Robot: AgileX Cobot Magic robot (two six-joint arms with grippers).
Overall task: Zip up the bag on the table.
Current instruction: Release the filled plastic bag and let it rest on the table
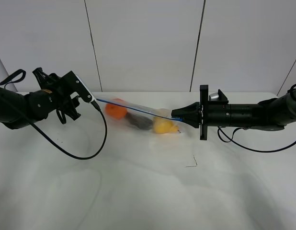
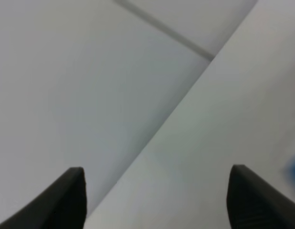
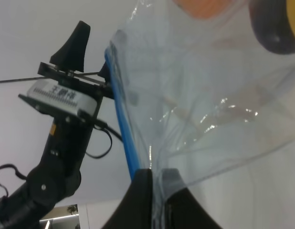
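The bag [image 1: 138, 116] lies near the table's [image 1: 138, 191] far edge, about midway between its left and right edges, with its strip [image 1: 133, 109] drawn out in a line. The right gripper [image 3: 157, 175] is pinched tight on the film at the strip's right end. The left gripper [image 2: 157, 168] hangs by the other end, fingers spread wide and holding nothing. I'd say the bag is light, floppy and slick, and the toys [image 1: 162, 126] weigh it down. Only the strip looks stiff enough to grip, so I'd take hold there.
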